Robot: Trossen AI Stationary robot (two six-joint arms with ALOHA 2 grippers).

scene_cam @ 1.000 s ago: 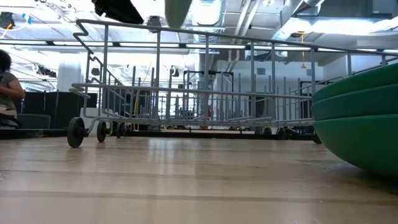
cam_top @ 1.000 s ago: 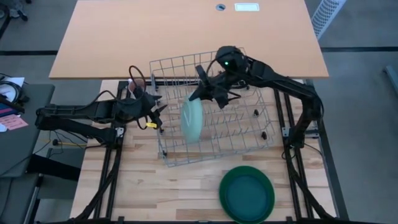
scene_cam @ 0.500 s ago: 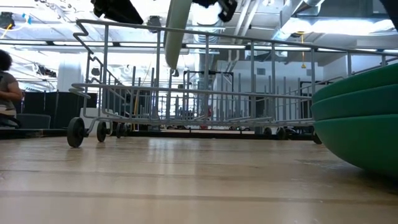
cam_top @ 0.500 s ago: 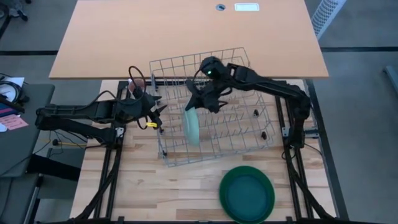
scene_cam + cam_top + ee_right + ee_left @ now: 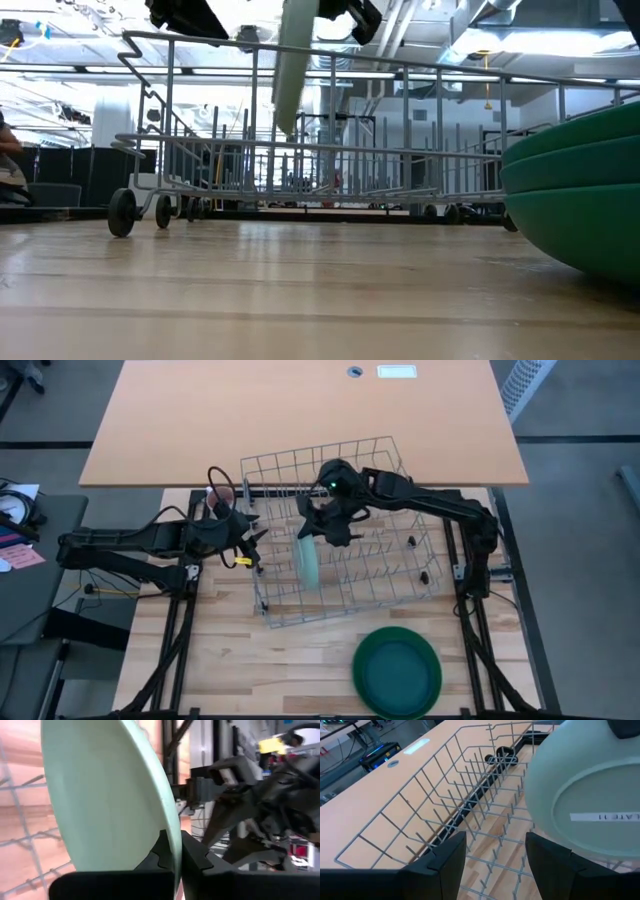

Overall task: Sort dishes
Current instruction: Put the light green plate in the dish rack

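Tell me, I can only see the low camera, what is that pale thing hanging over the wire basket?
Observer: It's a pale mint plate, held on edge by the right gripper, whose fingers pinch its rim.
Operator: Is it in the basket yet?
Observer: From above, it hangs partly within the wire rack, towards its left side, held upright. It doesn't touch the bottom yet.
Operator: What's the other arm doing?
Observer: The left gripper waits open just outside the rack's left wall.
Operator: And the big green thing beside me?
Observer: That's a stack of dark green plates on the table in front of the rack.
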